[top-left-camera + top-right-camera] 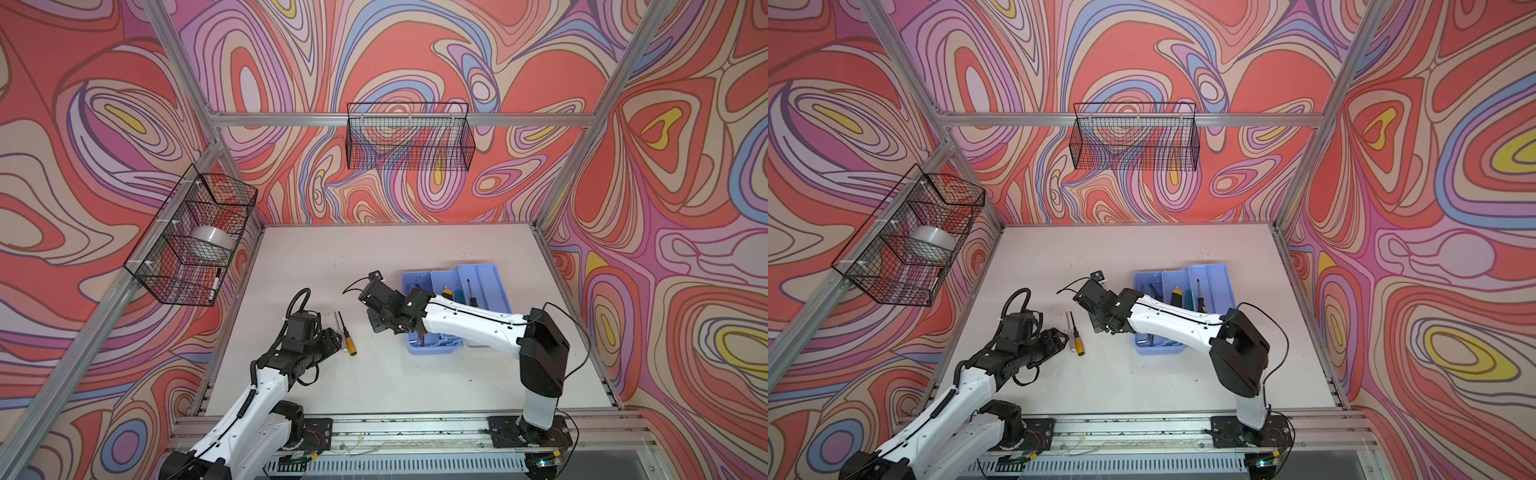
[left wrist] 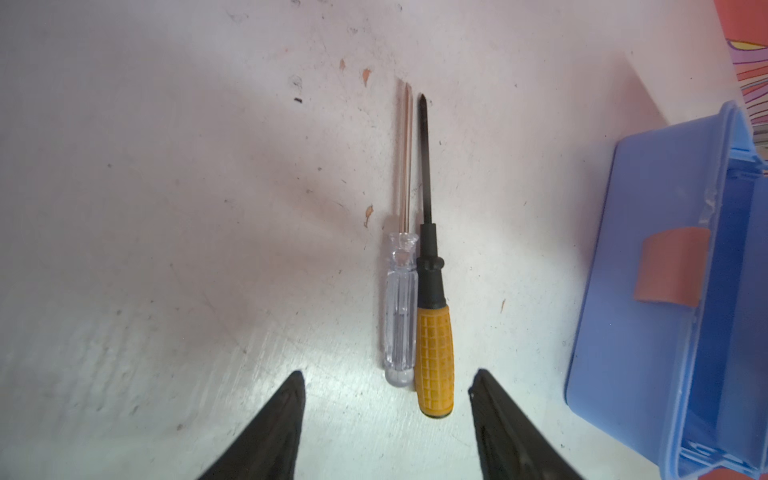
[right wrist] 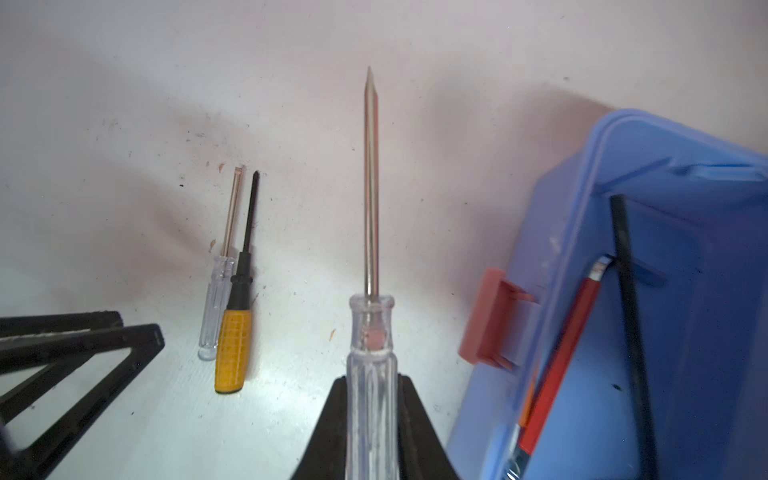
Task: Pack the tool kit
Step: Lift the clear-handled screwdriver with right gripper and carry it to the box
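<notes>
Right gripper [image 3: 371, 388] pinches a clear screwdriver [image 3: 370, 340] by the handle, just beside the tray [image 3: 582, 232]. Hold it level, carry it over the tray wall, line it with a slot, release low.

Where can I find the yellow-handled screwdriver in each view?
A top view: yellow-handled screwdriver on the table, left of the blue box.
A top view: the same place.
Left wrist: just ahead of the left gripper.
Right wrist: beyond the held screwdriver from the blue box.
Shared landmark: the clear-handled screwdriver lying alongside it.
</notes>
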You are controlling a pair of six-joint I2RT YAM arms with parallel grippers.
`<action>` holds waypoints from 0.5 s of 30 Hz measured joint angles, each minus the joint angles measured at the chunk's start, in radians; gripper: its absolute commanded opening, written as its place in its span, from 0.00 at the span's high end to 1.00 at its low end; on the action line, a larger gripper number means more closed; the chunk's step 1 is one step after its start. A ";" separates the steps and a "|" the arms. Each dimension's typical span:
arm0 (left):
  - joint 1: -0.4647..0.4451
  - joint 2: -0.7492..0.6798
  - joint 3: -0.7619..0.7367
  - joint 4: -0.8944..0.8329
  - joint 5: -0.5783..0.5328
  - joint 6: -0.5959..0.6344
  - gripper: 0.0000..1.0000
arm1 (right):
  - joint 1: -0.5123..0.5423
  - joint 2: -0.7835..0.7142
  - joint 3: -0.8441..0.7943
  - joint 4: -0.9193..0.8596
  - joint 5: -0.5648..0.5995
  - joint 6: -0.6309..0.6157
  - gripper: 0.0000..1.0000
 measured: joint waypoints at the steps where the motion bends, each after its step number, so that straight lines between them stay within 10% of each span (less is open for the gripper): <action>1: 0.000 0.004 0.000 0.002 0.002 0.002 0.36 | -0.001 -0.028 -0.011 -0.010 0.015 0.000 0.86; 15: -0.040 0.033 0.040 0.018 0.003 0.027 0.36 | -0.229 -0.448 -0.266 -0.184 0.156 0.014 0.86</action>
